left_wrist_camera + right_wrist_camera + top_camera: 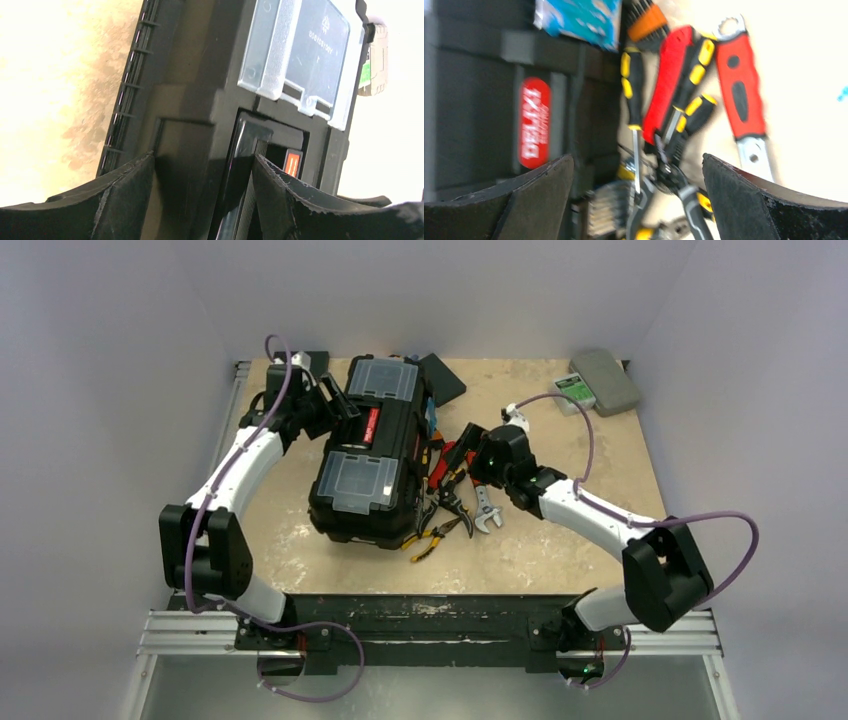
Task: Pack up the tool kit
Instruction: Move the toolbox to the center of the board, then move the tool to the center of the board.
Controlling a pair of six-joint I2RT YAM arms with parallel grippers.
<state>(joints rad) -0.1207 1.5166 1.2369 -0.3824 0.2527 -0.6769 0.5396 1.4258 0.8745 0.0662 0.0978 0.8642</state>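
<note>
Toolbox: the black toolbox (370,455) lies lid up, left of the middle of the tabletop (560,550). Its length runs from the near edge toward the far edge, a little skewed. It has a clear lid (356,480) at the near end, another at the far end, and the handle between them.
Tools: a loose pile lies against the toolbox's right side, with the pliers (438,532) nearest the near edge.
Top view: a small flat black box (443,378) sits at the far edge behind the toolbox, and a grey case (608,380) sits in the far right corner with a green-labelled device (573,390) beside it.
Right wrist view only: the red-handled wrench (740,85), a yellow-and-black screwdriver (632,85) and a blue printed packet (579,17) on the toolbox edge can each be made out.
Left wrist view only: there is moulded lettering on the far clear lid and a small orange tab by the handle recess.
Writing: a red oval badge (534,122) on the handle carries white letters, too blurred to read with certainty. The lid lettering is also illegible.
Left fingers: the left fingers (125,200) are partly apart, straddling the toolbox's left side and handle recess. I cannot tell whether they press on it.
Right fingers: the right fingers (534,200) are spread wide above the pile, holding nothing.
</note>
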